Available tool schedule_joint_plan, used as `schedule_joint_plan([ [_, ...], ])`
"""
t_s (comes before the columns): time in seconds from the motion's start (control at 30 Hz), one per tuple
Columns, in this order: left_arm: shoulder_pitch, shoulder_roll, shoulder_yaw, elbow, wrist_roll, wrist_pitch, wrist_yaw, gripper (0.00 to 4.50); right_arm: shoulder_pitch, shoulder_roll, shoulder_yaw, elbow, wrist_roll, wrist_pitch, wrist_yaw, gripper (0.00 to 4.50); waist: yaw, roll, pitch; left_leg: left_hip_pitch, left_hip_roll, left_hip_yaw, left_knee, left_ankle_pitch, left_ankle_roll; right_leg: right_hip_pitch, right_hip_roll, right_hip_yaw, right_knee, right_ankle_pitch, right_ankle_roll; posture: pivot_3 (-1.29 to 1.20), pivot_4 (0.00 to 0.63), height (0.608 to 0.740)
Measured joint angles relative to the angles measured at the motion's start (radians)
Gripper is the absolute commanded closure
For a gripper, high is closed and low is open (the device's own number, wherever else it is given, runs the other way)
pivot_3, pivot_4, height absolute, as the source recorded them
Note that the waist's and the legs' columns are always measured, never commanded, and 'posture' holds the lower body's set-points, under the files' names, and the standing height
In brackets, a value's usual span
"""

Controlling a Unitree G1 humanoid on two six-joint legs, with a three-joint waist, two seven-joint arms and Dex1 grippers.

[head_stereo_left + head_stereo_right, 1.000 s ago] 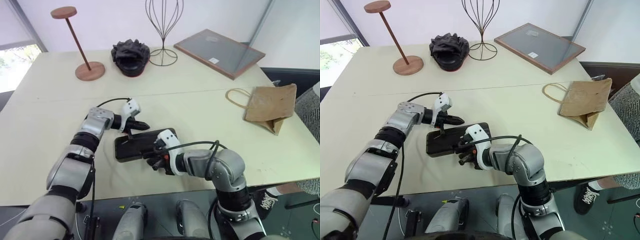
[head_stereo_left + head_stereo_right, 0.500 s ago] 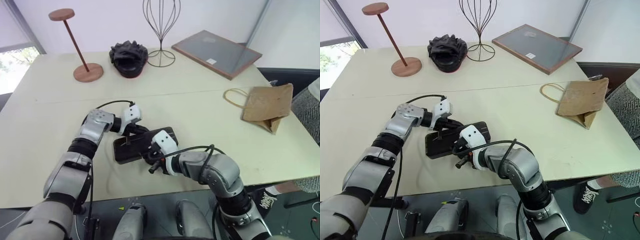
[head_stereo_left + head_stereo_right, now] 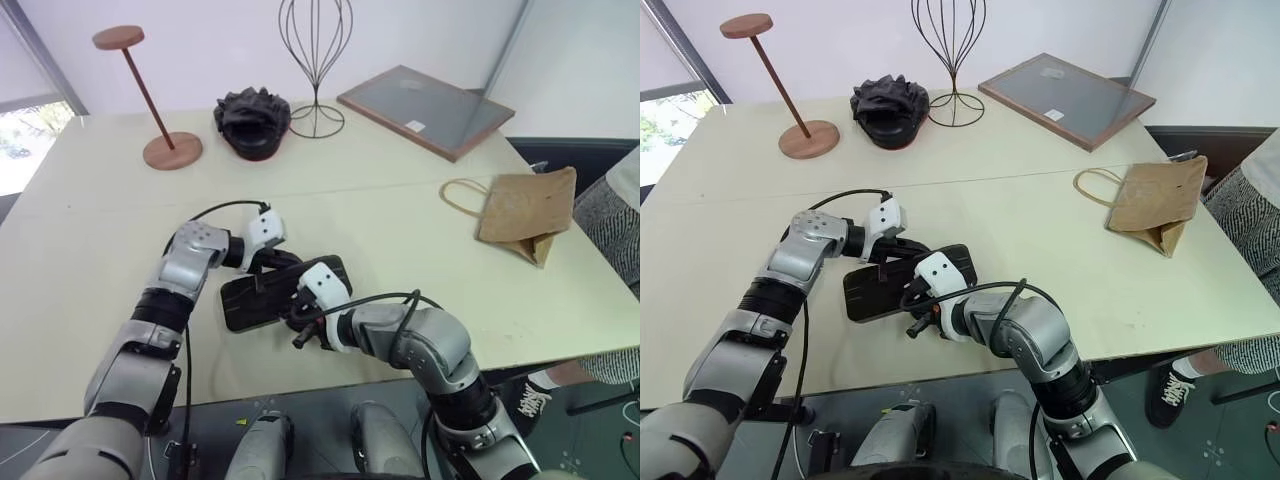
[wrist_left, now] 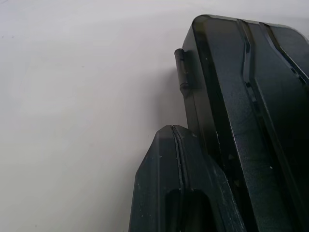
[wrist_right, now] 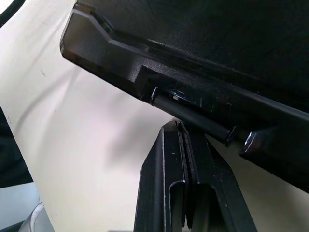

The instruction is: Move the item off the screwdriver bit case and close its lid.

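Right gripper (image 3: 304,318): fingers pressed together, nothing between them; in its wrist view the two black fingers (image 5: 179,159) meet tip to tip just under the hinge rod on the case's long edge. The forearm comes in from the robot's right and lies low over the table (image 3: 420,250), elbow bent sharply at the near edge, wrist turned so the fingers point forward and left, angled downward at the near side of the case.

Left gripper (image 3: 272,262): also closed, fingers (image 4: 176,159) together in its wrist view, tip right beside the case's far long edge, close to a small black latch tab (image 4: 182,72). Whether it actually touches the edge I cannot tell. The left arm reaches forward with the forearm angled inward, wrist bent hard toward the right, white wrist block raised above the fingers, a black cable looping over it.

Screwdriver bit case (image 3: 255,300): flat, dark, lying between the two grippers near the front middle of the table. The lid (image 4: 251,96) is down over the box; no bits are on show.

Paper bag (image 3: 522,208): flat on the table well to the right of the case, near the right edge, string handle loop pointing toward the table's centre.

Far side: wooden stand (image 3: 160,100), black ruffled lump (image 3: 251,118), wire form (image 3: 315,60), brown-framed grey board (image 3: 425,110).
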Motion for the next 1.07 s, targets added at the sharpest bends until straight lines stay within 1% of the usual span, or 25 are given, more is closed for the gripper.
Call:
schedule_joint_plan([
  [0.07,-0.010,-0.009,0.000,0.047,0.006,-0.038,0.009,4.50,-0.013,-0.001,-0.002,-0.003,0.004,0.025,0.000,4.46,0.003,0.000,0.000,0.000,0.000,0.000,0.000,0.000,0.000,0.000,0.000,0.000,0.000,0.000,0.000,0.00,0.150,0.740],
  [0.13,-0.030,-0.024,-0.002,0.123,0.014,-0.085,0.020,4.50,-0.020,0.016,-0.034,-0.009,0.019,0.077,0.000,4.46,0.005,0.000,0.000,-0.001,0.000,-0.001,0.000,0.000,0.000,0.000,0.000,0.000,0.000,0.000,0.000,0.00,0.150,0.740],
  [0.27,-0.104,-0.036,-0.001,0.269,0.012,-0.177,0.048,4.50,-0.031,0.020,-0.129,-0.079,0.054,0.172,0.005,4.46,0.015,0.000,0.000,-0.002,-0.002,-0.002,0.002,0.000,0.000,0.000,-0.002,-0.001,-0.001,0.000,0.001,0.00,0.150,0.740],
  [0.33,-0.131,-0.026,0.019,0.332,0.010,-0.194,0.085,4.50,-0.036,-0.006,-0.156,-0.129,0.079,0.202,0.029,4.46,0.013,0.000,0.000,-0.002,-0.002,-0.002,0.002,0.000,0.000,0.000,-0.001,-0.001,-0.001,-0.001,0.002,0.00,0.150,0.740],
  [0.4,-0.138,-0.004,0.045,0.358,0.001,-0.193,0.110,4.50,-0.039,-0.055,-0.172,-0.173,0.107,0.223,0.061,4.46,0.005,0.000,0.000,-0.002,-0.001,-0.002,0.001,0.000,0.000,0.000,-0.001,-0.001,-0.001,-0.003,0.005,0.00,0.150,0.740],
  [0.43,-0.137,0.008,0.057,0.358,-0.008,-0.183,0.113,4.50,-0.040,-0.084,-0.179,-0.191,0.120,0.231,0.079,4.46,0.003,0.000,0.001,-0.004,-0.001,-0.002,0.001,0.000,0.000,-0.002,-0.001,-0.001,-0.001,-0.003,0.005,0.00,0.150,0.740],
  [0.47,-0.130,0.024,0.077,0.337,-0.028,-0.155,0.102,4.50,-0.045,-0.125,-0.191,-0.208,0.137,0.236,0.102,4.46,0.002,-0.001,0.001,-0.008,-0.001,-0.003,0.001,0.000,0.000,-0.007,-0.001,-0.001,0.000,-0.002,0.004,0.00,0.150,0.740],
  [0.53,-0.098,0.062,0.109,0.246,-0.071,-0.089,0.076,4.50,-0.060,-0.185,-0.221,-0.231,0.162,0.238,0.142,4.46,-0.001,0.000,0.001,-0.016,-0.001,-0.003,0.003,0.000,0.000,-0.014,-0.001,-0.001,0.002,0.000,0.001,0.00,0.150,0.740],
  [0.57,-0.068,0.083,0.124,0.176,-0.094,-0.046,0.068,4.50,-0.071,-0.217,-0.232,-0.237,0.173,0.232,0.163,4.46,-0.002,0.000,0.001,-0.016,-0.001,-0.003,0.003,0.000,0.000,-0.015,-0.001,-0.001,0.002,0.000,0.001,0.00,0.150,0.740],
  [0.6,-0.016,0.112,0.146,0.056,-0.129,0.018,0.057,4.50,-0.084,-0.268,-0.244,-0.249,0.189,0.218,0.193,4.46,-0.003,0.000,0.001,-0.016,-0.001,-0.002,0.002,0.000,0.000,-0.015,-0.002,-0.001,0.001,0.000,0.001,0.00,0.150,0.740],
  [0.63,0.013,0.132,0.157,-0.007,-0.151,0.058,0.052,4.50,-0.092,-0.299,-0.258,-0.256,0.193,0.209,0.209,4.46,-0.001,0.000,0.002,-0.016,-0.001,-0.003,0.002,0.000,0.000,-0.015,-0.002,-0.001,0.001,0.000,0.001,0.00,0.150,0.740],
  [0.73,0.169,0.224,0.227,-0.339,-0.264,0.275,0.056,4.50,-0.123,-0.404,-0.293,-0.261,0.218,0.155,0.275,4.46,0.002,0.000,0.003,-0.016,-0.001,-0.002,0.002,0.000,0.000,-0.014,-0.002,-0.001,0.000,0.000,0.001,0.00,0.150,0.740],
  [0.8,0.274,0.282,0.297,-0.546,-0.351,0.427,0.080,4.50,-0.144,-0.459,-0.298,-0.255,0.225,0.108,0.313,4.46,0.003,-0.001,0.005,-0.016,-0.001,-0.002,0.002,0.000,0.000,-0.014,-0.002,-0.001,-0.001,-0.001,0.001,0.00,0.150,0.740],
  [0.87,0.356,0.325,0.359,-0.689,-0.427,0.536,0.096,4.50,-0.158,-0.491,-0.302,-0.246,0.224,0.065,0.335,4.46,0.003,-0.001,0.006,-0.016,0.000,-0.002,0.002,0.000,0.000,-0.014,-0.002,-0.001,-0.001,-0.001,0.001,0.00,0.150,0.740],
  [1.0,0.476,0.367,0.456,-0.864,-0.521,0.666,0.126,4.50,-0.175,-0.511,-0.295,-0.218,0.218,0.003,0.360,4.46,0.005,-0.001,0.007,-0.016,0.000,-0.002,0.002,0.000,0.000,-0.013,-0.002,-0.001,-0.002,-0.001,0.001,0.00,0.150,0.740],
  [1.03,0.531,0.373,0.502,-0.937,-0.564,0.724,0.150,4.50,-0.181,-0.518,-0.293,-0.206,0.217,-0.025,0.372,4.46,0.008,-0.002,0.008,-0.016,0.000,-0.002,0.003,0.000,0.000,-0.013,-0.002,-0.001,-0.002,-0.001,0.001,0.00,0.150,0.740],
  [1.07,0.616,0.370,0.579,-1.034,-0.618,0.788,0.190,4.50,-0.197,-0.533,-0.282,-0.174,0.207,-0.070,0.394,4.46,0.009,-0.003,0.010,-0.016,0.000,-0.001,0.003,0.000,0.000,-0.013,-0.002,-0.001,-0.002,-0.001,0.001,0.00,0.150,0.740],
])
